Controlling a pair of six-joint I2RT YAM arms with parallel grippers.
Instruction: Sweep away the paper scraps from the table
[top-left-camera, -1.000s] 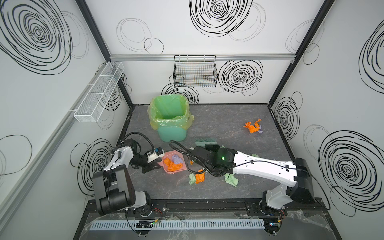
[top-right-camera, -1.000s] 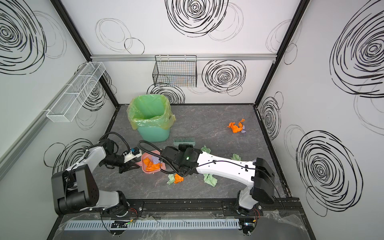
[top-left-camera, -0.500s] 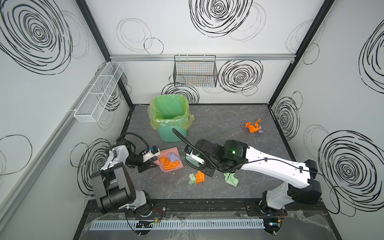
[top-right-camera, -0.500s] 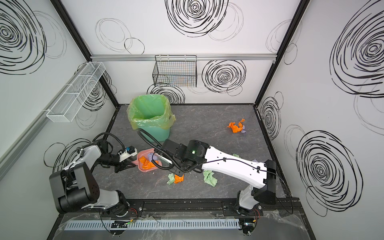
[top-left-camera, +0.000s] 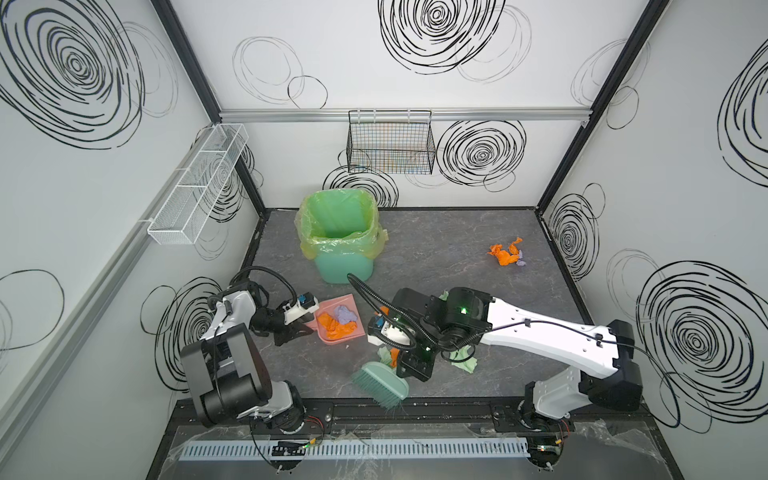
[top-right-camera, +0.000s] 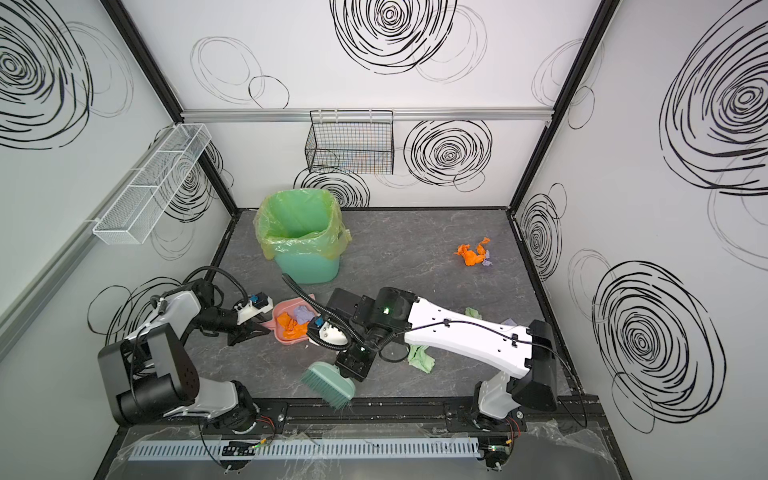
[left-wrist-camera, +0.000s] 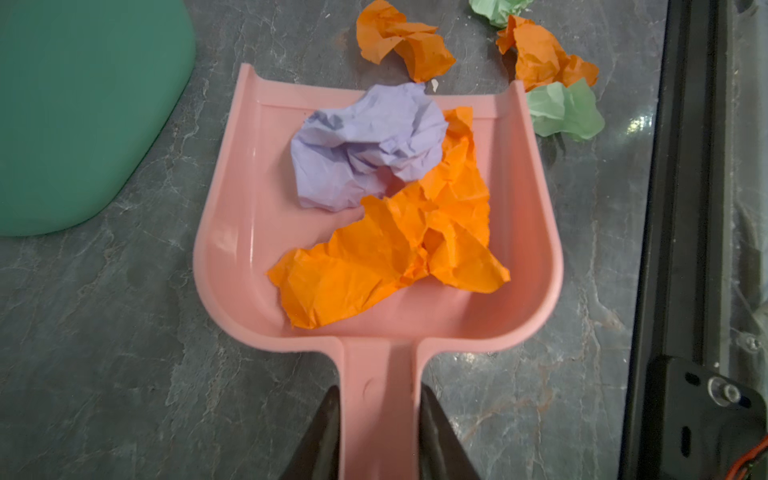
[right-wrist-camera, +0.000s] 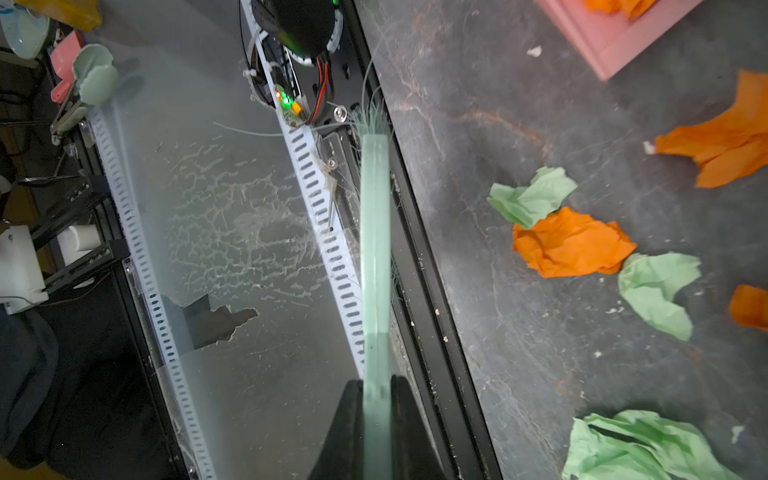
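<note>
Left gripper (left-wrist-camera: 379, 392): dustpan (left-wrist-camera: 241, 232); right gripper (right-wrist-camera: 376, 382): brush (right-wrist-camera: 374, 216)

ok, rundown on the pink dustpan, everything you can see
The pink dustpan is smooth moulded plastic: flat scoop, raised side walls, rounded back, straight handle. It seems to lie flat on the table beside the green bin. The left pincer is shut on its handle. Inside sit a lilac wad and crumpled orange paper; loose scraps lie beyond its open lip.

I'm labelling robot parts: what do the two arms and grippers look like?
The left arm and right arm have white shells and black joint housings. A black ribbed cable loops to each white wrist mount. A green light glows on the right arm. The left gripper and right gripper have black tapered fingers.
</note>
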